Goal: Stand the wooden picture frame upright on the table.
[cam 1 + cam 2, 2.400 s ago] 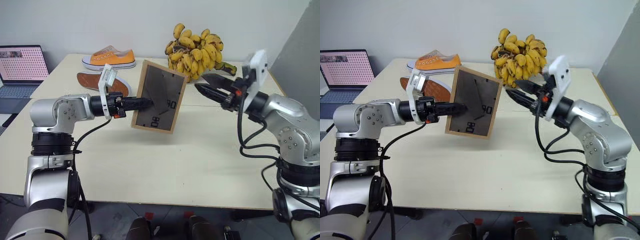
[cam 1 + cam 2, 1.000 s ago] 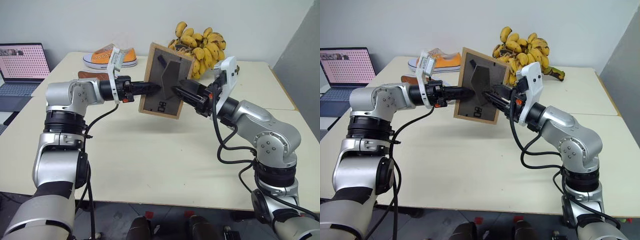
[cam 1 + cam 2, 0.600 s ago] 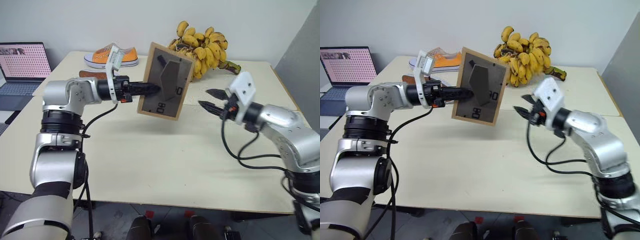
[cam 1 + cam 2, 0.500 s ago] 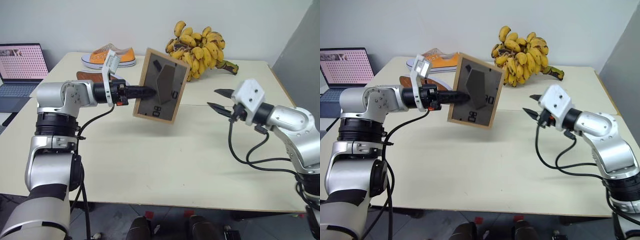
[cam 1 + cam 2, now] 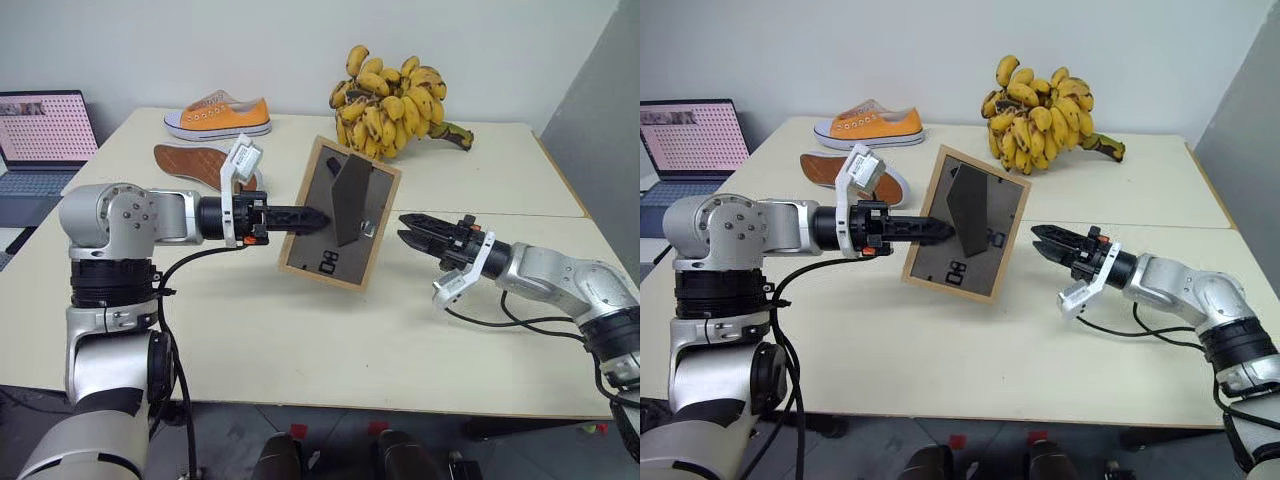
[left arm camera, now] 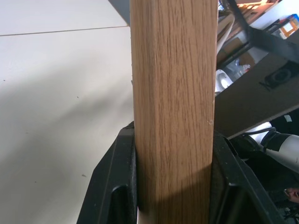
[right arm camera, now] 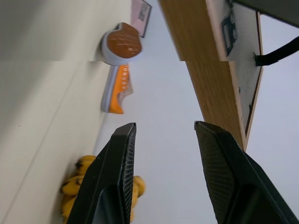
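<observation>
The wooden picture frame hangs tilted just above the table, its dark backing towards me and its easel stand swung out. My left gripper is shut on the frame's left edge; in the left wrist view the light-wood edge sits clamped between the black fingers. My right gripper is open and holds nothing, a short gap to the right of the frame and pointing at it. The right wrist view looks past the frame's edge. The picture side is hidden.
A bunch of bananas lies at the back centre. An orange shoe and a second shoe lying sole-up are at the back left. A laptop stands off the table's left side. A grey panel rises at the right.
My right gripper has left the frame's back, drawn off to the right, sunk and rolled. My left gripper has brought the frame nearer, and the stand now sticks out.
</observation>
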`<state>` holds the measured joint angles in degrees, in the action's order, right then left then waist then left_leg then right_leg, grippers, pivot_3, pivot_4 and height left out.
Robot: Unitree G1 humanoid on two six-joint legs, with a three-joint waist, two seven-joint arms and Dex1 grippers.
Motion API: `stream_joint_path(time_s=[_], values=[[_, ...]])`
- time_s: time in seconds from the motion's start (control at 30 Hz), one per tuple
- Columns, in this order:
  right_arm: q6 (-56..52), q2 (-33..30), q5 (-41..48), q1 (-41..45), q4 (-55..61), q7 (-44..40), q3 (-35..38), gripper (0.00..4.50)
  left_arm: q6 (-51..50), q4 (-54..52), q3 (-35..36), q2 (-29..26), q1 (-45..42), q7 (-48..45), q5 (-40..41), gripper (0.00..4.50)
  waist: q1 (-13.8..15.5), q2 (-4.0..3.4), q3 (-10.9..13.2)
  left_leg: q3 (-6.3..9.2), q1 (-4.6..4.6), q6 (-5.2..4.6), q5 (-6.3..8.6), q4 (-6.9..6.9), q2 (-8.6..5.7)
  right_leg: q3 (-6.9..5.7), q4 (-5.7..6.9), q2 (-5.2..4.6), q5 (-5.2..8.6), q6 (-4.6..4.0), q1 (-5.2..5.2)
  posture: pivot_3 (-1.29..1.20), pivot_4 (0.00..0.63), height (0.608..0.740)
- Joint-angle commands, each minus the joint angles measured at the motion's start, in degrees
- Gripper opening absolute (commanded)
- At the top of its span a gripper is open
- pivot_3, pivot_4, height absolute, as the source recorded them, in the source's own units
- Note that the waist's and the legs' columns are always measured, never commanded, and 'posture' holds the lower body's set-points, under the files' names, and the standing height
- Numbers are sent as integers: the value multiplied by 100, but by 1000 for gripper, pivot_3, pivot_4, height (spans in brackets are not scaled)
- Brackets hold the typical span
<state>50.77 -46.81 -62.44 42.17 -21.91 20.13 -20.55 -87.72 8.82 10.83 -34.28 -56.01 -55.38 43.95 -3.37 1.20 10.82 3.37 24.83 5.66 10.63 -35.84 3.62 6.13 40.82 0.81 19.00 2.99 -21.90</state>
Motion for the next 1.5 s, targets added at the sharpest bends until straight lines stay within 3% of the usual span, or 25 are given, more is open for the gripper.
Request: stream_joint_path(time_s=[0.03, 0.3, 0.5, 0.97, 1.5], values=[[-187, 32, -661, 462, -464, 1152, -263, 2082, -247, -201, 474, 57, -112, 309, 254, 1278, -3, 0, 0, 1, -4, -2, 0, 0, 0, 0, 7, 1, 1, -2, 0, 0, 150, 740], [-178, -67, -677, 892, -1117, 1637, -504, 2082, -285, -262, 616, 48, -167, 584, 396, 1278, -2, 1, 0, 2, -4, 2, -2, 5, -2, 0, 7, 0, 2, -5, 1, 0, 150, 740], [-424, -90, -972, 1032, -1054, 1875, -669, 3420, -178, -157, 586, 35, -256, 662, 440, 1278, -4, 0, 0, 2, -4, 1, -1, 3, -2, 1, 8, -1, 2, -5, 4, 0, 150, 740], [-736, 399, -1103, 1730, -1095, 2290, -1088, 3420, -402, -210, 577, 266, -383, 839, 650, 1278, -5, 1, 0, 3, -4, 3, -2, 4, -4, -1, 9, -2, 1, -5, 4, 0, 150, 740], [-492, -177, -1238, 2039, -1182, 2688, -1295, 3420, -477, -224, 490, 130, -394, 825, 739, 1278, -10, 1, 0, 4, -4, 1, -2, 5, -4, -1, 9, -2, 1, -5, 3, 0, 150, 740]])
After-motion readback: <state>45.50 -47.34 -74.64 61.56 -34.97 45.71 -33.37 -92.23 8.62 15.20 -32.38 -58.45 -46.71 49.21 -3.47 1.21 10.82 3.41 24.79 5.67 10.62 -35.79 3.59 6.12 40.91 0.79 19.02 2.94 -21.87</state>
